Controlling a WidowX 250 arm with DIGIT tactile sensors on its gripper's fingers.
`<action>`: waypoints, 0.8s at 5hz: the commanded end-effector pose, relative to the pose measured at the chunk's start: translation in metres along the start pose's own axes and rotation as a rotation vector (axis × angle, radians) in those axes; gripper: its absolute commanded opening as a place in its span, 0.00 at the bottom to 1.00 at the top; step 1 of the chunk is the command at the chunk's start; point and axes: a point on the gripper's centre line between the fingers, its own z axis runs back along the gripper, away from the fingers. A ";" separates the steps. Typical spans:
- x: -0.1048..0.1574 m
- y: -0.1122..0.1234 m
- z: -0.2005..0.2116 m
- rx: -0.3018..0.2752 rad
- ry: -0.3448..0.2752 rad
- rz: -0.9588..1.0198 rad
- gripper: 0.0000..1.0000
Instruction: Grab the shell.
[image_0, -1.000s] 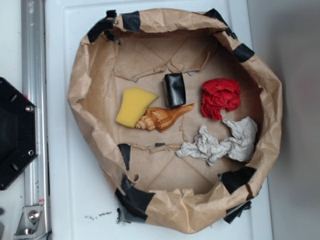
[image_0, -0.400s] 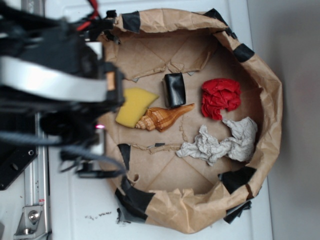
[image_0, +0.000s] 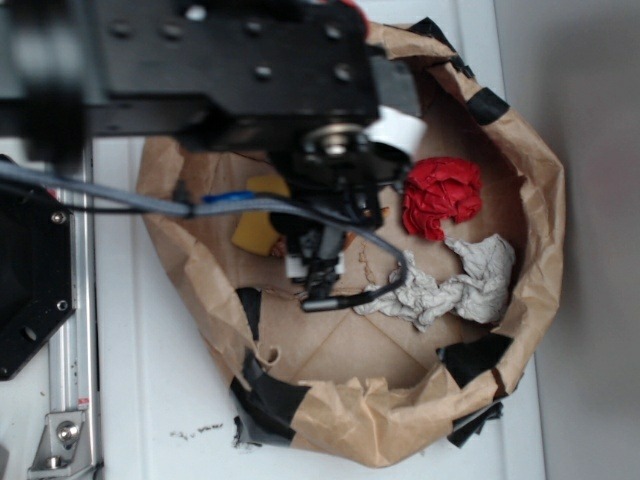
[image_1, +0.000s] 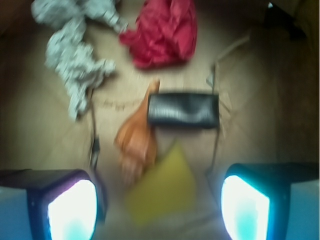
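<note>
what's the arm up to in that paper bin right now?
The WidowX arm is over the paper-lined bin, going for the shell. The gripper is open and holds nothing; in the blurred wrist view the shell lies ahead between the two fingers, beside the yellow sponge and touching the black pouch. The red cloth and the grey crumpled paper sit off to the side. In the exterior view the arm hides the shell.
</note>
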 end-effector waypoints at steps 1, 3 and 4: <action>-0.003 -0.027 -0.035 -0.020 0.038 -0.033 1.00; -0.011 -0.042 -0.053 -0.017 0.041 -0.082 1.00; -0.003 -0.043 -0.081 0.018 0.051 -0.126 1.00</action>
